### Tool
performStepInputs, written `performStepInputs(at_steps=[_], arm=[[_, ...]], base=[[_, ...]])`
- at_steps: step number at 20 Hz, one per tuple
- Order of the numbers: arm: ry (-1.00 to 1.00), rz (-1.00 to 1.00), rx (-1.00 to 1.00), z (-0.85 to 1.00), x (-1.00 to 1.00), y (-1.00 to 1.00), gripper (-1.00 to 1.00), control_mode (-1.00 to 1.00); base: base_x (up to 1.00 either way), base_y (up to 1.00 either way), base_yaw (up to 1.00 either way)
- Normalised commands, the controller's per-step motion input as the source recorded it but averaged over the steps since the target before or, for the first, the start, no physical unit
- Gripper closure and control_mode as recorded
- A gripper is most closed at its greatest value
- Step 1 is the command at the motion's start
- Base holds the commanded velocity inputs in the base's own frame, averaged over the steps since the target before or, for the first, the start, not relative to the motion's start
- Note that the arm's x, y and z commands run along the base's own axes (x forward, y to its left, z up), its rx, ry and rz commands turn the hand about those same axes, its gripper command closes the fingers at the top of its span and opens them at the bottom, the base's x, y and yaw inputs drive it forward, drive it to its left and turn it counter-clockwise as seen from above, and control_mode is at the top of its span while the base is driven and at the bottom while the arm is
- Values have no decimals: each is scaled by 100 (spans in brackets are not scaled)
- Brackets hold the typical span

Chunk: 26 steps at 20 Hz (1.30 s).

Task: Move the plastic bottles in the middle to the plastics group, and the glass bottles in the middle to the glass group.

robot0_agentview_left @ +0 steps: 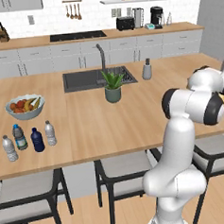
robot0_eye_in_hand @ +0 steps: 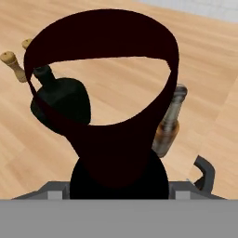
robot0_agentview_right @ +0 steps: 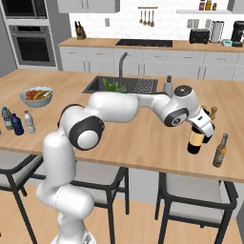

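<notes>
My gripper (robot0_agentview_right: 203, 127) is shut on the glass bottle (robot0_agentview_right: 194, 139), a tall dark wine bottle with a cream-yellow label, upright at the counter's right end. In the hand view its dark body (robot0_eye_in_hand: 116, 153) looms right in front of the camera. Just behind it stands the glass group's squat black bottle (robot0_eye_in_hand: 60, 103). Far left on the counter, the dark blue plastic bottle (robot0_agentview_left: 37, 140) and the clear greyish one (robot0_agentview_left: 50, 133) stand beside the plastics group: a clear bottle (robot0_agentview_left: 10, 148) and a blue-green-labelled one (robot0_agentview_left: 19, 137).
A brown bottle (robot0_agentview_right: 220, 150) stands right of the wine bottle near the counter's front edge. Wooden shakers (robot0_eye_in_hand: 10, 61) are behind the squat bottle. A fruit bowl (robot0_agentview_left: 25, 106), a potted plant (robot0_agentview_left: 112, 87) and the sink (robot0_agentview_left: 97, 78) lie further left. Stools stand below the counter.
</notes>
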Motion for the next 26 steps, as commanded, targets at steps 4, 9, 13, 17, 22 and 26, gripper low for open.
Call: performStepInputs(at_steps=[4,9,13,17,22,26], arm=[[0,0,0,0,0,-6,100,-100],[0,0,0,-21,0,0,100,-100],[0,0,0,-30,0,0,100,-100],[0,0,0,-25,0,0,100,-100],[0,0,0,-25,0,0,100,-100],[0,0,0,-11,0,0,100,-100]], base=[[0,0,0],[0,0,0],[0,0,0],[0,0,0],[0,0,0],[0,0,0]])
